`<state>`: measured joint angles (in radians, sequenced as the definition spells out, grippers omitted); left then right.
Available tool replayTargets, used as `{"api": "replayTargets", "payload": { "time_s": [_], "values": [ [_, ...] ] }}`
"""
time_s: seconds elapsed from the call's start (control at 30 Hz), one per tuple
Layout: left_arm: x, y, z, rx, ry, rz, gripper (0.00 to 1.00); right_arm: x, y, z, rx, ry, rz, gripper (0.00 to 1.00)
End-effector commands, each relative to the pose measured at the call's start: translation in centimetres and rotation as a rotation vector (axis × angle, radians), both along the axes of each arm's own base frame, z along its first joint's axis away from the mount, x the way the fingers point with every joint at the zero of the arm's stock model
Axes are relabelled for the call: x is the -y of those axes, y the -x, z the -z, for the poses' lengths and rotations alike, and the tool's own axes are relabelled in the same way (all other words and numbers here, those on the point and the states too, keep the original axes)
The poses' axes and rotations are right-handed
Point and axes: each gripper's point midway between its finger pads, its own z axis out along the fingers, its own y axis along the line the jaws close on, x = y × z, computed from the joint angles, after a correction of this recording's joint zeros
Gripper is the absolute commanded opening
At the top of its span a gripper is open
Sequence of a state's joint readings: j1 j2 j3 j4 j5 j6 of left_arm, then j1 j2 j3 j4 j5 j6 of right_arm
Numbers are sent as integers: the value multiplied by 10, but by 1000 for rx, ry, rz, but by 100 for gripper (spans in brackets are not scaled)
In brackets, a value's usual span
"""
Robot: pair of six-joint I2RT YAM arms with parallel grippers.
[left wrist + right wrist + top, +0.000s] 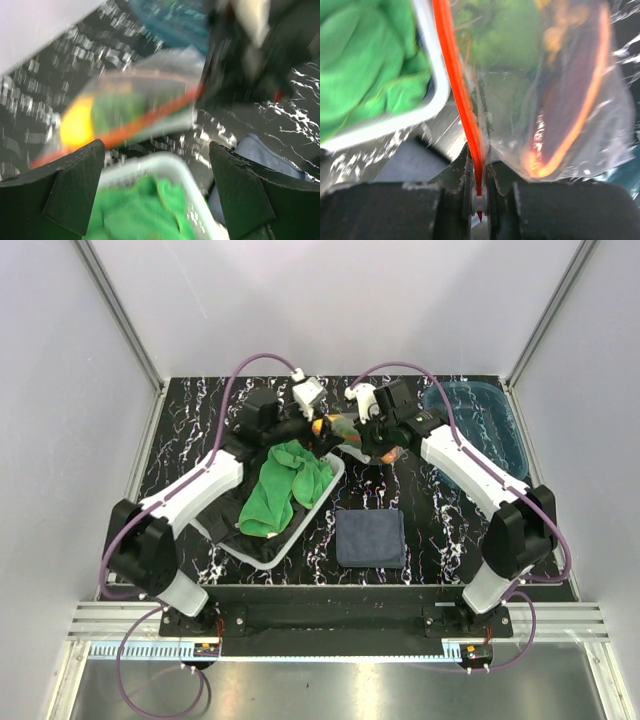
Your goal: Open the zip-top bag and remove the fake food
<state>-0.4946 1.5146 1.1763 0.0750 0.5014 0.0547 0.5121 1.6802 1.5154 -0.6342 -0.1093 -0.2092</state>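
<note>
The clear zip-top bag (338,430) hangs in the air between my two grippers, above the far corner of a white tray (330,485). My right gripper (479,170) is shut on its orange-red zip strip (455,80), right at the white slider (479,202). The bag holds fake food: a yellow lemon (77,125) and green pieces (505,40). My left gripper (157,185) is open and empty, just short of the bag (150,90), with its fingers (75,185) spread wide over the tray. In the top view it is beside the bag's left end (305,430).
The white tray (150,162) holds a green cloth (280,485). A dark blue cloth (370,537) lies folded at the front middle. A translucent blue tray (490,425) stands at the back right. White walls surround the table.
</note>
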Motion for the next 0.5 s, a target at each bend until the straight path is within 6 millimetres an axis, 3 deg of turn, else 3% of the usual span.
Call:
{"api": "replayTargets", "payload": {
  "time_s": [0.0,0.17,0.37,0.47],
  "values": [
    [42,0,-46,211,25,185,85,-5,30,-28,-13,-103,-110,0],
    [63,1,-35,217,20,284,71,3,44,-36,-33,-144,-113,0],
    [72,12,-25,174,23,377,75,15,52,-50,-43,-219,-115,0],
    [80,16,-23,151,35,421,72,16,54,-52,-52,-238,-121,0]
  ]
}}
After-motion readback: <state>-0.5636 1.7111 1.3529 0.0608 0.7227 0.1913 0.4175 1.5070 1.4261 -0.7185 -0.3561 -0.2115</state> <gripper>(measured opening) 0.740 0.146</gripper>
